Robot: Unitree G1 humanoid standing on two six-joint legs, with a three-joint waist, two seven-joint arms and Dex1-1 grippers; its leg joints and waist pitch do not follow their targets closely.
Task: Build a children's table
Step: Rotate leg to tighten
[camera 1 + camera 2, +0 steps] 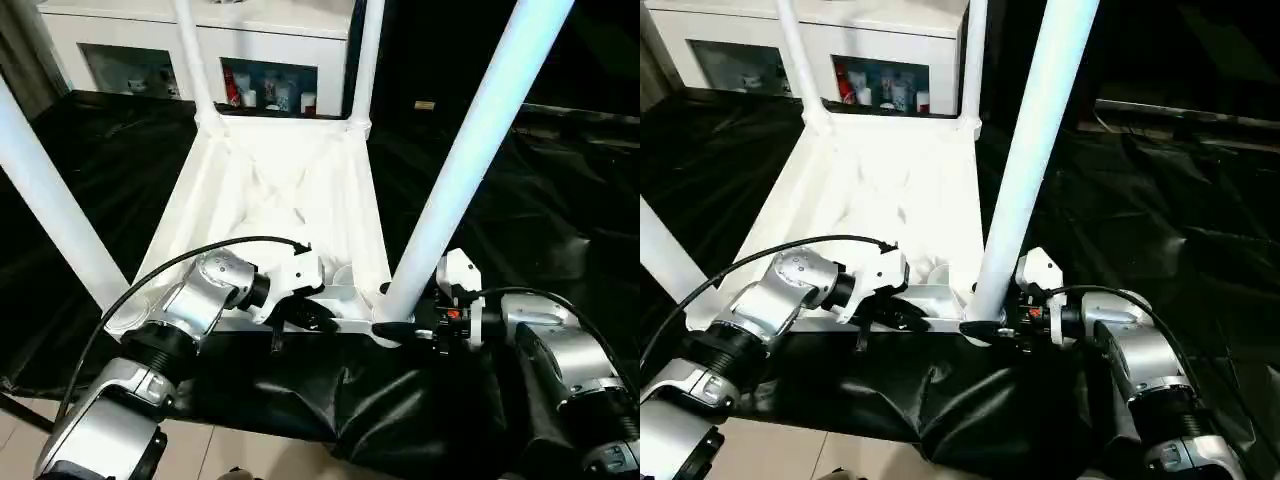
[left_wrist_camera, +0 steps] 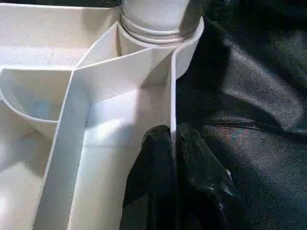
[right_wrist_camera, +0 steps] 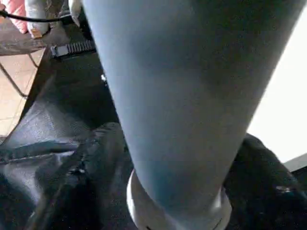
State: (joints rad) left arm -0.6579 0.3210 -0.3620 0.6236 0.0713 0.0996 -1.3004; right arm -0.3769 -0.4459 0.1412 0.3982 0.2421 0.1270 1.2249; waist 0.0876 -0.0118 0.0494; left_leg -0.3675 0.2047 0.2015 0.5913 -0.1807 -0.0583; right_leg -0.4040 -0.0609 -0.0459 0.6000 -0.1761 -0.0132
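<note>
No legible writing. Left claw clamped on tabletop near rim; right claw apart around 5 o'clock leg.

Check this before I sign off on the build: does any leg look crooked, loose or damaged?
Nothing stands out. All four legs stand in the upturned tabletop's corner sockets. The left gripper pinches the near rim; the right gripper straddles the near right leg's base.

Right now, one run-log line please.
left pincer: shut on tabletop rim | right pincer: around near-right leg base | four legs upright
</note>
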